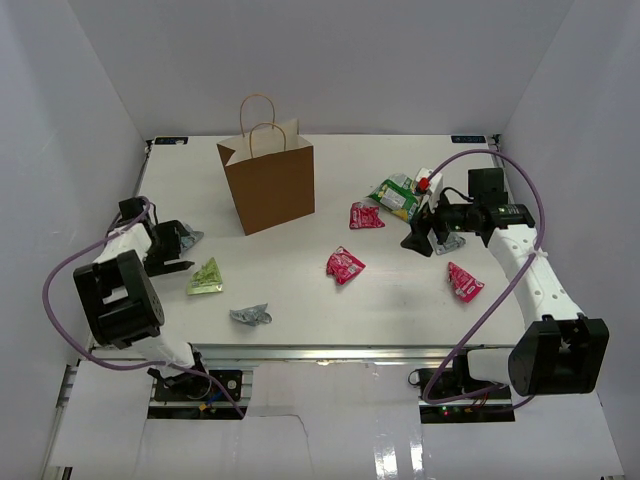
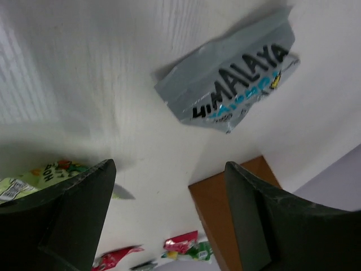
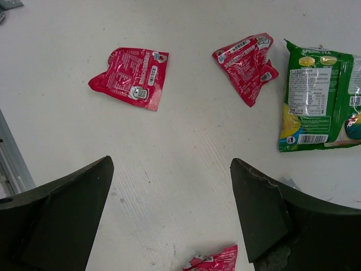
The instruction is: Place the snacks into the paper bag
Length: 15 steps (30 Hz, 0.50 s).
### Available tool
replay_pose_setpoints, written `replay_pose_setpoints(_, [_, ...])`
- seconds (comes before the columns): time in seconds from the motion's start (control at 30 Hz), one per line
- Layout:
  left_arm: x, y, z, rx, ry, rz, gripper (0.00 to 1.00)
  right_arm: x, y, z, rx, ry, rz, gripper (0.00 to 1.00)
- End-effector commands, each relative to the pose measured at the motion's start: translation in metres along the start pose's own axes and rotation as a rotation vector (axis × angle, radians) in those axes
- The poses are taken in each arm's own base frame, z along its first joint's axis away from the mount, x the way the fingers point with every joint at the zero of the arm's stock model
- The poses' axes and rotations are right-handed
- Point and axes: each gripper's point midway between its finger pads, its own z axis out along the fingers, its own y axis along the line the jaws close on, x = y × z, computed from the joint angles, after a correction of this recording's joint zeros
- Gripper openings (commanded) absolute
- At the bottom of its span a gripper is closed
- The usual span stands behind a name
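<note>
The brown paper bag (image 1: 268,185) stands upright at the back left. Red packets lie at centre (image 1: 344,265), nearer the bag (image 1: 366,215) and at right (image 1: 465,281). A green-and-white packet (image 1: 395,195) lies at back right. A light green packet (image 1: 206,277) and a silver packet (image 1: 250,315) lie at front left. My left gripper (image 1: 183,250) is open and empty beside another silver packet (image 2: 231,79). My right gripper (image 1: 416,242) is open and empty; its view shows two red packets (image 3: 131,76) (image 3: 247,59) and the green-and-white one (image 3: 318,101) ahead.
White walls close in the table (image 1: 400,300) on three sides. A red packet corner (image 3: 217,261) shows at the bottom edge of the right wrist view. The left wrist view also shows the bag (image 2: 225,214) and the light green packet (image 2: 39,175).
</note>
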Motion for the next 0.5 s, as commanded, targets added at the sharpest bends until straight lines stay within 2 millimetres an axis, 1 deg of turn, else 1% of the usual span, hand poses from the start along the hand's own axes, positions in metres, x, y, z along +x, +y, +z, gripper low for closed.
replay_pose_setpoints(0.0, [-0.022, -0.030, 0.000, 0.012, -0.092, -0.185, 0.88, -0.002, -0.002, 0.004, -0.011, -0.026, -0.014, 0.90])
replay_pose_setpoints(0.17, [-0.033, -0.037, 0.026, -0.042, -0.116, -0.239, 0.86, 0.004, -0.004, 0.005, -0.001, -0.011, 0.001, 0.90])
replay_pose_setpoints(0.27, [-0.039, -0.039, 0.039, -0.068, -0.123, -0.248, 0.84, 0.004, -0.006, 0.004, 0.006, -0.010, 0.007, 0.90])
replay_pose_setpoints(0.33, [-0.038, -0.038, 0.046, -0.087, -0.115, -0.249, 0.82, 0.003, -0.007, 0.003, 0.011, -0.012, 0.008, 0.90])
replay_pose_setpoints(0.43, [-0.040, -0.038, 0.055, -0.108, -0.112, -0.255, 0.77, 0.000, -0.009, 0.001, 0.015, -0.016, 0.017, 0.90])
replay_pose_setpoints(0.47, [-0.041, -0.038, 0.057, -0.112, -0.118, -0.255, 0.72, -0.001, -0.009, 0.001, 0.016, -0.018, 0.017, 0.90])
